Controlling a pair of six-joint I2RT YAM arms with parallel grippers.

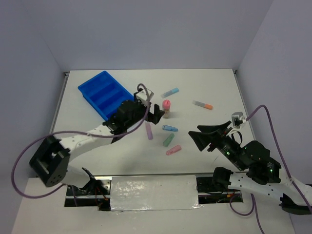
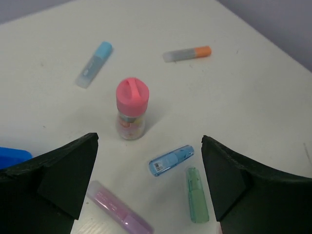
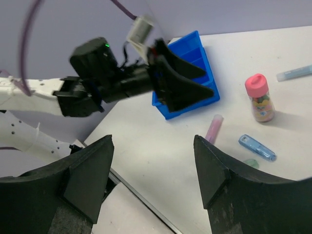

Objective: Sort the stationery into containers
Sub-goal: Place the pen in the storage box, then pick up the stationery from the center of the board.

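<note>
Tray [image 1: 100, 92] sat upper left of top view, near corner hidden under left arm [image 1: 83, 139], left gripper [image 2: 150, 142] jaws stood wide and empty, pink-capped bottle [image 2: 131, 109] upright at centre, purple stick [image 2: 119, 212] cut off at lower edge, right gripper [image 3: 151, 144] jaws apart and empty, green stick [image 3: 252, 163] only a sliver.

There are six short pastel sticks [image 1: 170, 128], one pink-capped bottle [image 1: 166, 108] and one blue divided tray [image 1: 100, 90].
</note>
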